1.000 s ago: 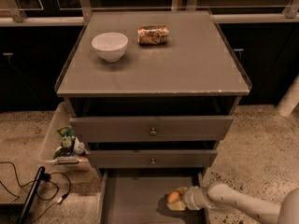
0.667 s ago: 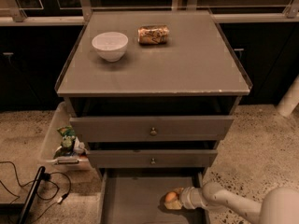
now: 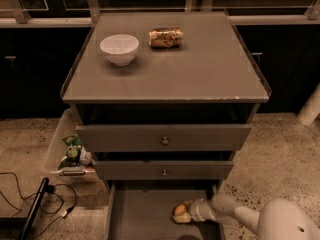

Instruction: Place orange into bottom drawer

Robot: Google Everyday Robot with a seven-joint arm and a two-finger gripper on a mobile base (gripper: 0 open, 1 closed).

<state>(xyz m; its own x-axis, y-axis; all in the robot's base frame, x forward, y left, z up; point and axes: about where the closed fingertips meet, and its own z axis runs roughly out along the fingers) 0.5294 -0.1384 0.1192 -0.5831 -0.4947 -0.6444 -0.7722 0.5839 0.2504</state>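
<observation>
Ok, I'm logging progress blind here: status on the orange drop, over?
Gripper low inside the open bottom drawer, right side. Opening around the orange. Nothing in the way.

smooth white rounded arm (image 3: 252,219), pale tool (image 3: 182,213) in bottom drawer (image 3: 142,215)

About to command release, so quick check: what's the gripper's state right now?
Gripper: opening around the orange, low inside the open bottom drawer, near its right side.
</observation>
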